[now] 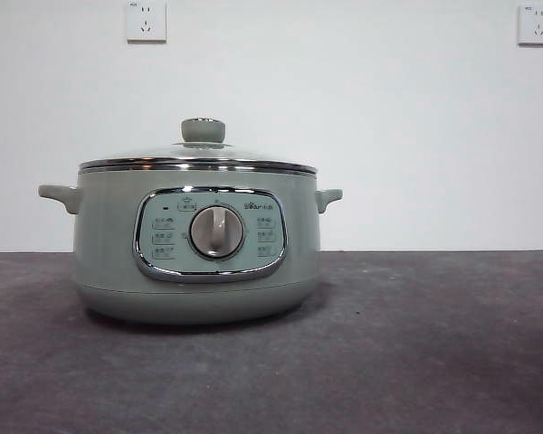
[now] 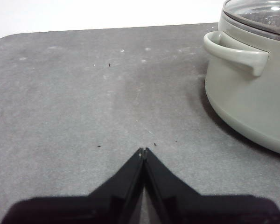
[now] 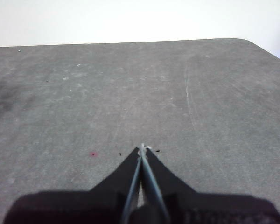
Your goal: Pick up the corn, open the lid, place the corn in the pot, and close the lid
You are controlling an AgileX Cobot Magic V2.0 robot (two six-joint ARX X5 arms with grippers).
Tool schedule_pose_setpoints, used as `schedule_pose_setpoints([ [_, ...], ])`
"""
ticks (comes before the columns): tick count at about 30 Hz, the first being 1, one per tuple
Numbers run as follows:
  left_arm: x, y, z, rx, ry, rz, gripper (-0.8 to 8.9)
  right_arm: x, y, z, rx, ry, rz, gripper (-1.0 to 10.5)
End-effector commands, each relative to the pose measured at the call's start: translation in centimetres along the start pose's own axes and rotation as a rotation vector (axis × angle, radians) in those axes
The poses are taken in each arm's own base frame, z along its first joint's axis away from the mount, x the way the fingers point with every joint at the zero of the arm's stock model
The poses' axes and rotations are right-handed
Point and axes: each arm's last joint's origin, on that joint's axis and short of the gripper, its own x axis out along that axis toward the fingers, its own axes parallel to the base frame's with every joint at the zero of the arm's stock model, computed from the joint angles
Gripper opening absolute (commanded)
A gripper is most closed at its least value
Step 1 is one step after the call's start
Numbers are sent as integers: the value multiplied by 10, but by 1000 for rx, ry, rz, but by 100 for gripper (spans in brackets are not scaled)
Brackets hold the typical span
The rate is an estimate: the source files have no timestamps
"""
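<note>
Both grippers have their black jaws pressed together with nothing between them: the left gripper [image 2: 144,150] hangs over the grey table [image 2: 84,102] beside the pot [image 2: 252,107], and the right gripper [image 3: 143,147] is over bare tabletop. On the table, the pot [image 1: 109,244] is sage green and round, with two small side handles and a chrome-framed panel with a silver dial [image 1: 216,232]. Its glass lid [image 1: 199,159], with a chrome rim and a green knob, sits on it. Corn is not visible in any view
</note>
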Motion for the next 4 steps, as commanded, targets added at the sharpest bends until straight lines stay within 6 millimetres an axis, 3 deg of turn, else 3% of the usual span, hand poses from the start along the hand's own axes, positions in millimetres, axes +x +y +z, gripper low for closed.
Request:
schedule_pose_setpoints([
  [1, 1, 0, -3, 9, 10, 4, -4, 1, 0, -2, -3, 2, -5, 1],
  [4, 1, 0, -3, 9, 10, 4, -4, 1, 0, -2, -3, 2, -5, 1],
])
